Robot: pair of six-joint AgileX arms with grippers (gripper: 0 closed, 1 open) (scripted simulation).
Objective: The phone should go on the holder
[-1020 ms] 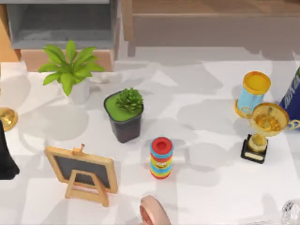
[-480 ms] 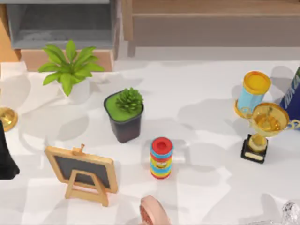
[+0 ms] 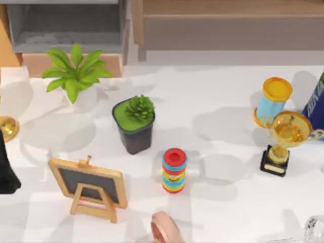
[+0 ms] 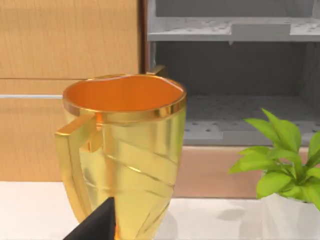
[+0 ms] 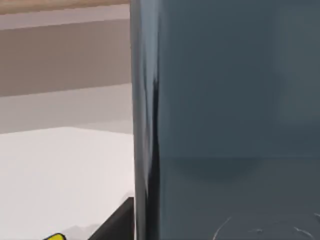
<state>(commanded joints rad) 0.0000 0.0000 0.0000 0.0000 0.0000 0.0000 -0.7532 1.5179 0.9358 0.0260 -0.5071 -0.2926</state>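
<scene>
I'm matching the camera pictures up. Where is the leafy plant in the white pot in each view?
Top view: leafy plant at back left, before the grey shelf.
Left wrist view: leafy plant beside the gold cup, grey shelf behind.
Right wrist view: the phone instead, close up.
Shared landmark: the grey shelf.

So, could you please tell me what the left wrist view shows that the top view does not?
The left wrist view gives the gold cup close up, with its orange inside and handle, and the upper board of the grey shelf unit. The top view adds the dark pot, chalkboard easel, ring stack toy and trophy. Both take in the leafy plant and the grey shelf unit.
</scene>
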